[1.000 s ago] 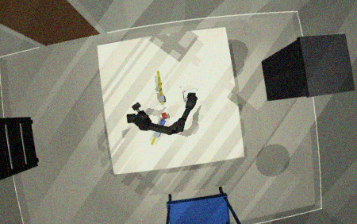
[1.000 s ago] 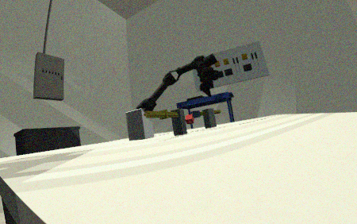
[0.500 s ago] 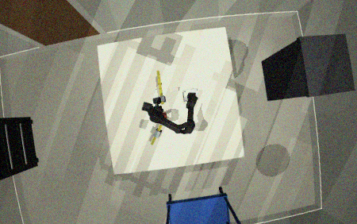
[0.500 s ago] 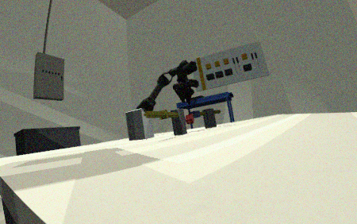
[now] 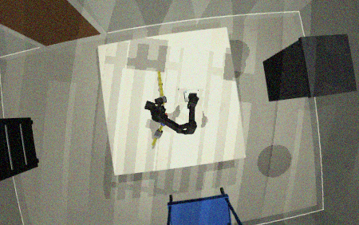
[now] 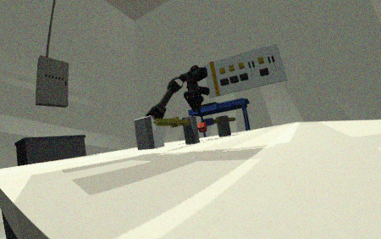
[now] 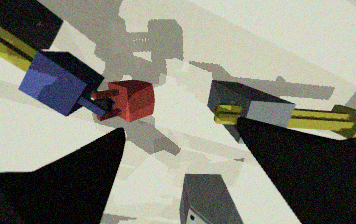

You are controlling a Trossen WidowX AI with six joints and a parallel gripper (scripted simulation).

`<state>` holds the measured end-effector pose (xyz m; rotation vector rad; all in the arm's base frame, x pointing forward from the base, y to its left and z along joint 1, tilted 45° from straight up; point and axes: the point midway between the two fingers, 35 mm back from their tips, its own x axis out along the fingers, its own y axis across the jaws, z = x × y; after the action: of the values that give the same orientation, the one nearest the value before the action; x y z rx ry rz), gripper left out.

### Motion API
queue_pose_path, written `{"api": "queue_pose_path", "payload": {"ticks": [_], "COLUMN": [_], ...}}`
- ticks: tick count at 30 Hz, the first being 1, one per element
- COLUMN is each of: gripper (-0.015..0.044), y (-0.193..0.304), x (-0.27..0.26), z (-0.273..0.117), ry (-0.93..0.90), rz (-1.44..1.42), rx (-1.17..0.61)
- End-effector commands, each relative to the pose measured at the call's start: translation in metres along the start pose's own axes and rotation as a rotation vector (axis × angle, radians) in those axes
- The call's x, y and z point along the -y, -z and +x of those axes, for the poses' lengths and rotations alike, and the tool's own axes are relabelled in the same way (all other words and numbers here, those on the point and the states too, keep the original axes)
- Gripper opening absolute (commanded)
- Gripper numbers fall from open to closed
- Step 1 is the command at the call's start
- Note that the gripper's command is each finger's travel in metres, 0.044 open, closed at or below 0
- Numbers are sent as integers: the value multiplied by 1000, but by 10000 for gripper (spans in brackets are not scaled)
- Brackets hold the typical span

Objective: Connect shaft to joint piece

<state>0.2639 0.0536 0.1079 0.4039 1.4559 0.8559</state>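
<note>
The red joint piece point(image 7: 141, 104) point(image 6: 202, 126) hangs on the blue end point(image 7: 52, 84) of the first yellow shaft point(image 7: 16, 49) point(image 5: 154, 143). Its free side faces roughly toward the second shaft's tip; its opening is not clear. The second shaft point(image 7: 322, 120) point(image 6: 171, 122) point(image 5: 160, 81) passes through a grey block point(image 7: 271, 114) point(image 6: 191, 130), its tip apart from the red piece. The first shaft's block point(image 5: 158, 134) point(image 6: 223, 126) is grey. My gripper point(image 7: 182, 127) point(image 6: 196, 109) is open and empty above the gap. In the wrist view the red piece is just above the left fingertip, the tip beside the right one.
Another grey block point(image 7: 205, 197) shows at the bottom of the wrist view. A pale grey block point(image 6: 145, 133) stands at the left in the exterior view, near the arm's base. The white table top point(image 5: 215, 148) carries striped shadows. A blue chair-like frame point(image 5: 199, 211) stands beyond its edge.
</note>
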Motion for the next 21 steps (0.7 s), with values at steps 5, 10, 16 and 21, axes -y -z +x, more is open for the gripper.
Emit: {"api": "queue_pose_path", "payload": {"ticks": [5, 10, 16, 21], "gripper": [440, 440, 440, 440], "y": [1, 2, 2, 2], "x": [1, 1, 2, 3], "z": [4, 6, 8, 10], "ry": [-40, -61, -86, -105], "rz": [-207, -337, -494, -624], "rx": [0, 6, 17, 30]}}
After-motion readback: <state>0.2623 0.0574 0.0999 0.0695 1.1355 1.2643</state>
